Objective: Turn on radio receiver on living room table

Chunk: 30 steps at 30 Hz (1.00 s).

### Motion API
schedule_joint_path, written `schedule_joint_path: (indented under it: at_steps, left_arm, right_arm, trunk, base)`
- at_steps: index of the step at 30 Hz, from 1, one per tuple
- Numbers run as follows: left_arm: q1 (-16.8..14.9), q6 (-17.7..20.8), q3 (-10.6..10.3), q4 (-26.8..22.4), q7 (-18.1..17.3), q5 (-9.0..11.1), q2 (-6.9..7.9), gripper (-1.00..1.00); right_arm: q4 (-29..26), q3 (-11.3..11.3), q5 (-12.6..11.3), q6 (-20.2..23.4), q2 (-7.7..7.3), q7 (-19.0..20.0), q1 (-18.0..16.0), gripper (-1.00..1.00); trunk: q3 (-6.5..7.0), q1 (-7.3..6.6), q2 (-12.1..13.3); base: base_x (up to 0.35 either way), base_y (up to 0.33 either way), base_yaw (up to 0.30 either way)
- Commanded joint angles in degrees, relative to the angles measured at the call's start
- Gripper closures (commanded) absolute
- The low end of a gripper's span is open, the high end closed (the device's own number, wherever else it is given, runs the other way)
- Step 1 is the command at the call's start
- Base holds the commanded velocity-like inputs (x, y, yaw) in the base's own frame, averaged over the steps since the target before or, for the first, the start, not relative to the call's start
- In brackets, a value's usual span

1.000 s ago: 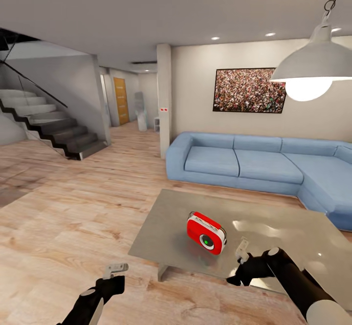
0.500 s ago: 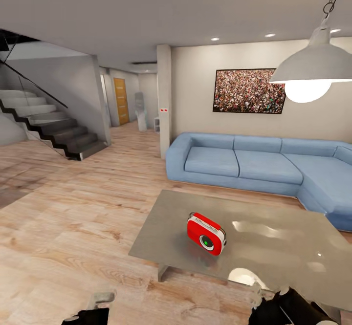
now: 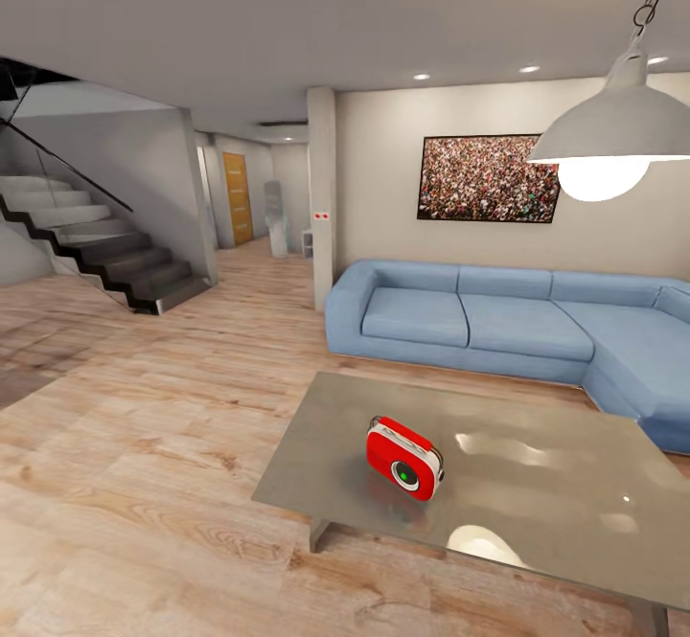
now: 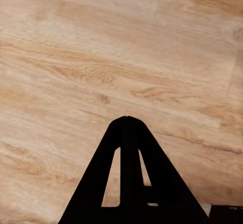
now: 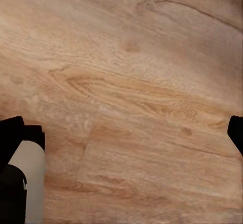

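The red radio receiver (image 3: 403,458) with white side trim stands on the low glossy grey table (image 3: 556,512), near its left half, and the centre of its round dial glows green. Around it is the living room, with its light blue sectional sofa (image 3: 479,316) and a framed crowd picture (image 3: 489,177). In the left wrist view my left gripper (image 4: 126,119) is shut, its black fingers meeting at the tip over bare wood floor. In the right wrist view my right gripper (image 5: 121,133) is open, with dark fingers (image 5: 237,132) at the edges, also over floor.
A white pendant lamp (image 3: 613,129) hangs at the upper right. A staircase (image 3: 96,254) rises at the left, and a hallway with an orange door (image 3: 236,196) runs behind a pillar (image 3: 322,196). Wood floor (image 3: 144,445) stretches left of the table.
Both arms have dropped down out of the head view; a second ago the right gripper was beside the radio. The radio and table have not moved.
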Motion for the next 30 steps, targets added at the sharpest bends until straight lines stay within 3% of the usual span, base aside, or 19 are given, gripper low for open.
schedule_joint_path:
  at_steps: [1,3,6,11,15,20,30]
  left_arm:
    - [0.4,-0.8,0.0,0.9,0.4,0.0,0.09,1.0]
    - [2.1,-1.8,0.1,2.0,2.7,0.1,0.02,1.0]
    - [2.8,-2.0,0.1,2.2,4.7,0.3,-0.77,1.0]
    - [3.1,-1.8,0.2,2.3,5.1,0.4,-4.78,1.0]
    - [3.1,-1.8,0.2,2.3,5.0,0.5,-9.32,1.0]
    - [3.2,-1.8,0.2,2.3,4.9,0.5,-13.0,1.0]
    - [3.2,-1.8,0.3,2.3,5.1,0.4,-13.6,1.0]
  right_arm:
    - [0.1,0.0,-0.9,-0.1,0.71,-2.2,1.3,-1.0]
    - [0.2,0.1,-1.9,-0.2,3.06,-6.6,4.0,-1.0]
    - [0.2,0.2,-2.3,-0.1,5.57,-7.8,4.9,-1.0]
    - [0.1,0.2,-2.7,0.0,8.54,-8.1,5.1,-1.0]
    - [0.1,0.2,-2.5,0.0,9.02,-8.1,5.2,-1.0]
    - [0.1,0.2,-2.6,0.0,9.11,-8.1,5.2,-1.0]
    - [0.1,0.2,-2.7,0.0,9.12,-8.1,5.2,-1.0]
  trunk:
    - [0.01,0.0,0.0]
    - [0.01,0.0,0.0]
    - [0.01,0.0,0.0]
    - [0.01,0.0,0.0]
    - [0.01,0.0,0.0]
    - [0.01,0.0,0.0]
    - [0.01,0.0,0.0]
  base:
    - [0.0,0.0,0.0]
    - [0.0,0.0,0.0]
    - [0.0,0.0,0.0]
    - [0.0,0.0,0.0]
    - [0.0,0.0,0.0]
    - [0.0,0.0,0.0]
    - [0.0,0.0,0.0]
